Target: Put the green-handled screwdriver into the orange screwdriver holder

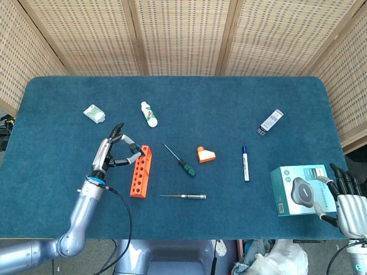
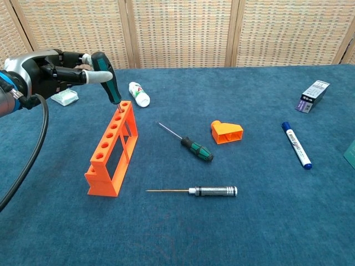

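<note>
My left hand (image 2: 52, 72) (image 1: 112, 153) grips a green-handled screwdriver (image 2: 107, 77) upright over the far end of the orange screwdriver holder (image 2: 112, 148) (image 1: 140, 170). Its shaft is sunk into the holder's second-farthest hole, with only the handle and a short bit of shaft showing. A second green-handled screwdriver (image 2: 189, 143) (image 1: 180, 162) lies flat on the blue table to the right of the holder. My right hand (image 1: 346, 200) hovers at the table's near right edge, fingers apart, holding nothing.
A metal-handled screwdriver (image 2: 199, 191) lies to the right of the holder's near end. An orange block (image 2: 226, 132), a blue marker (image 2: 296, 145), a small dark box (image 2: 313, 95), a white bottle (image 2: 139, 93) and a small packet (image 1: 94, 113) lie around. A teal box (image 1: 301, 189) sits by my right hand.
</note>
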`<state>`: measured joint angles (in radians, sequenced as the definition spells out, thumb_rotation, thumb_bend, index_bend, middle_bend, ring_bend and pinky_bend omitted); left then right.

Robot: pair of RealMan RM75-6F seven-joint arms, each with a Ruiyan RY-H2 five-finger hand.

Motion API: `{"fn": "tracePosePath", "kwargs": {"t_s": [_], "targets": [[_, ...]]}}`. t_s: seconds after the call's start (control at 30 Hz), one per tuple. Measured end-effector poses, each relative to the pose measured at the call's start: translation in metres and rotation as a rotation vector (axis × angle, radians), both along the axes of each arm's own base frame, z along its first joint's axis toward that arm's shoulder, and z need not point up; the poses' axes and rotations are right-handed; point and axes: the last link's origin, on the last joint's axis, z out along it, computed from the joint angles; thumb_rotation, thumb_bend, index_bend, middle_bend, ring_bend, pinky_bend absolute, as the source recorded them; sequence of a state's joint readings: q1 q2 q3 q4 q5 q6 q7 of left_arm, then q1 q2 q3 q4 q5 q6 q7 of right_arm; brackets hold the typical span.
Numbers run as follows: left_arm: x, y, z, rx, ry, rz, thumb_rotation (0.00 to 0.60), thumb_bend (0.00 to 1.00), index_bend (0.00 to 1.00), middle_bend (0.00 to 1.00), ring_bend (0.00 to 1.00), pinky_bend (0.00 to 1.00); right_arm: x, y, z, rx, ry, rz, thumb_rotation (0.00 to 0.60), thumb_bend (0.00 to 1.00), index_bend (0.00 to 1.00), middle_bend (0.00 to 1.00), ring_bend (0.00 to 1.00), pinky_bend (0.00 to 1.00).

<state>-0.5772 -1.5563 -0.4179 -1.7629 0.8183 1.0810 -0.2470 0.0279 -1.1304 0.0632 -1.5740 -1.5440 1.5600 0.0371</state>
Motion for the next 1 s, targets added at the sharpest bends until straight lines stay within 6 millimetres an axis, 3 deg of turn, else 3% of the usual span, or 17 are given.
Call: {"fn": "tracePosePath", "kwargs": {"t_s": [1.0], "targets": [[-0.002,-0.001,-0.014,-0.041,0.042,-0.003,0.600,0.29,0.60,0.04,0.00,0.00,-0.002,0.000,0.005,-0.024,-0.015,0.003,0.600,0.27,0.23,0.00,0.00,0.00]]}}
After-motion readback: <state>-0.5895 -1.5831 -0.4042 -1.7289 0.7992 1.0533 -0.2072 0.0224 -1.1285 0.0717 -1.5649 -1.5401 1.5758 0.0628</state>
